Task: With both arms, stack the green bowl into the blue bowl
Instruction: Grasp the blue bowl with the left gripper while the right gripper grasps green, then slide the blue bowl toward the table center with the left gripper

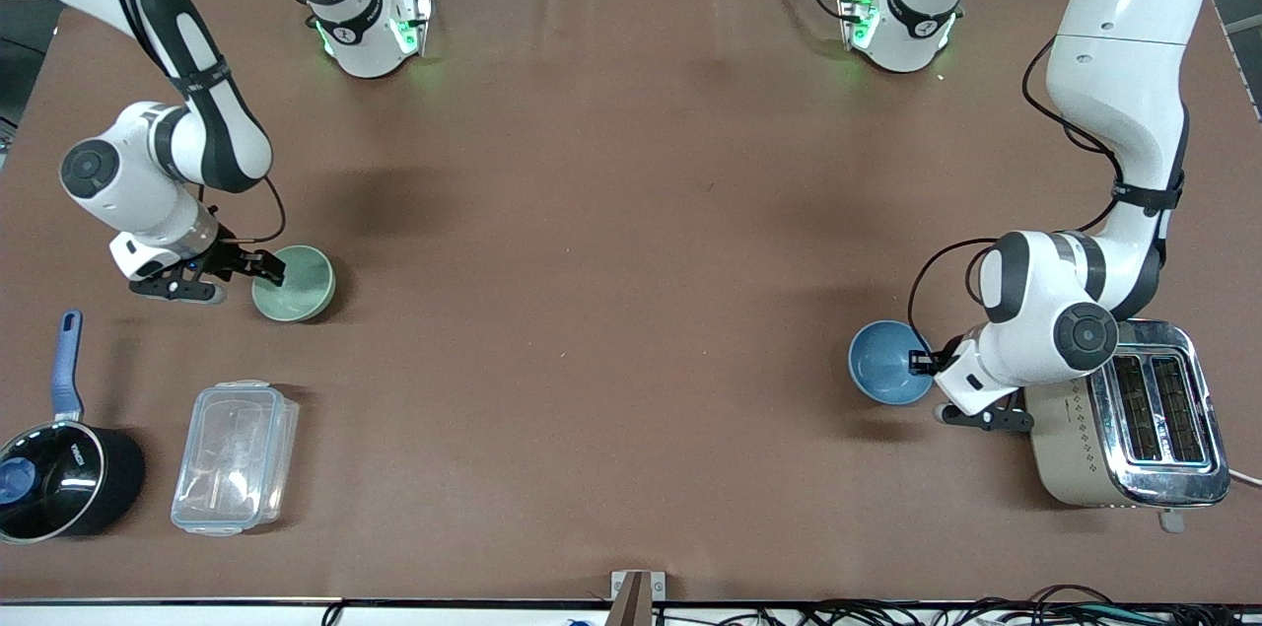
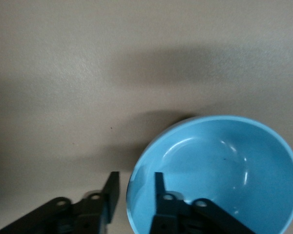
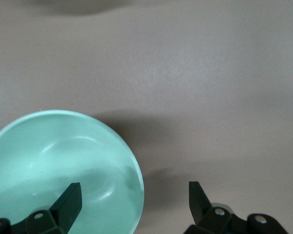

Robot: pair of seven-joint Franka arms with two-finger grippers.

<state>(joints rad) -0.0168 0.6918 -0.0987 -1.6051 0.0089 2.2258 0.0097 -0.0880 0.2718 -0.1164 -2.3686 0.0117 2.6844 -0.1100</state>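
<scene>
Well apart on the worktop [image 1: 631, 212]: green bowl [image 1: 294, 283] at the right arm's end, rim between the spread right tool [image 3: 132, 200], and blue bowl [image 1: 890, 362] at the left arm's end, rim between the closing left tool [image 2: 133, 192].

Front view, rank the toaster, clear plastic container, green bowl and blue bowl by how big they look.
1. toaster
2. clear plastic container
3. green bowl and blue bowl: they look alike, no ranking.

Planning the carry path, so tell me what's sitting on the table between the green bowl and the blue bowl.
Nothing: the front view shows only bare brown table between the green bowl and the blue bowl.
</scene>
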